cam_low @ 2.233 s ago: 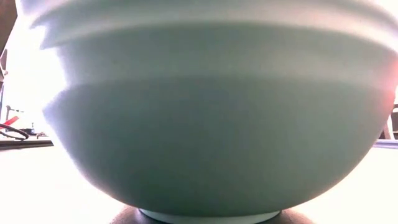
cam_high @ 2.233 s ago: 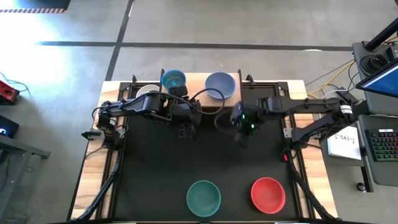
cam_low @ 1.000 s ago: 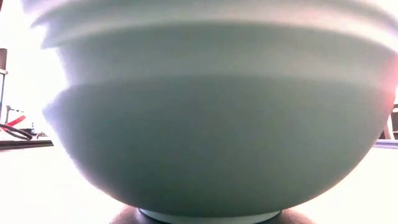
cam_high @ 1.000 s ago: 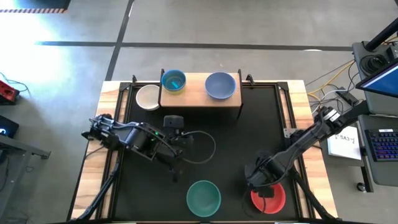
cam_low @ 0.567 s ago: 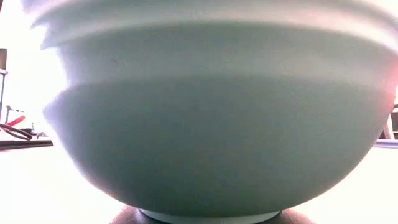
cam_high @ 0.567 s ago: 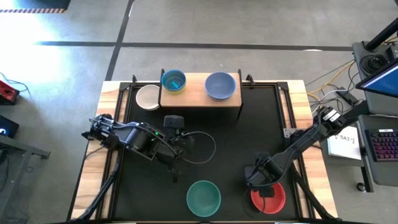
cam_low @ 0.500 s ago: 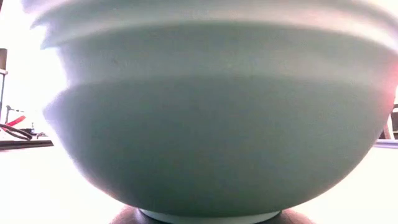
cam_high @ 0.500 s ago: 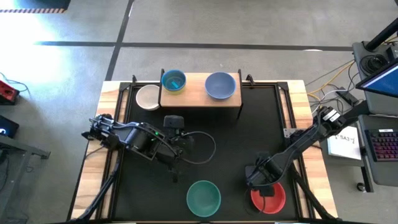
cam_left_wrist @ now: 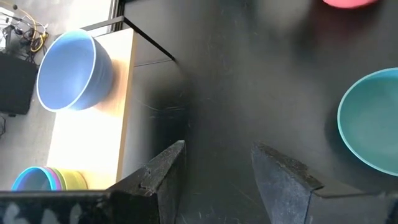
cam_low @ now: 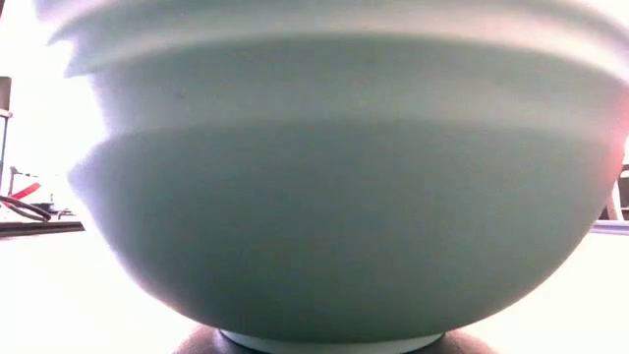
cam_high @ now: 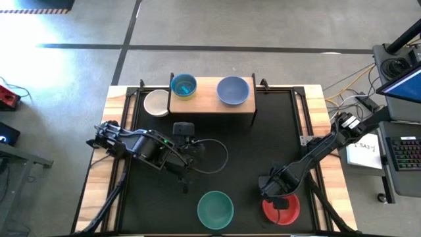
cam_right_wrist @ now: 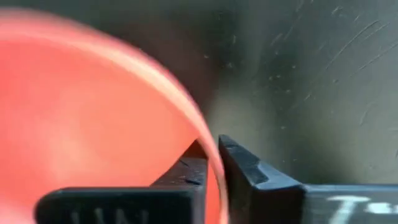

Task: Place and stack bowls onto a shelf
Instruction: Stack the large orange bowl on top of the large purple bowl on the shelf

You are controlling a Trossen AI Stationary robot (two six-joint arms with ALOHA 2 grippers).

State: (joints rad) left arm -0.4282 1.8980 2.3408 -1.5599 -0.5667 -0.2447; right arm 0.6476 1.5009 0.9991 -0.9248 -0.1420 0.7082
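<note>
Red bowl [cam_high: 283, 209] sits mouth up on the black table [cam_high: 263, 145], well in front of the shelf [cam_high: 207, 99] and right of the teal bowl [cam_high: 216, 208]. Right gripper [cam_right_wrist: 211, 163] is pinched on the red bowl's rim, one finger inside, one outside. Round bowl, no long axis. Left gripper [cam_left_wrist: 217, 168] hangs between shelf and teal bowl, fingers apart, holding nothing. On the shelf: blue bowl [cam_high: 183, 85] stack, lavender bowl [cam_high: 232, 90].
</note>
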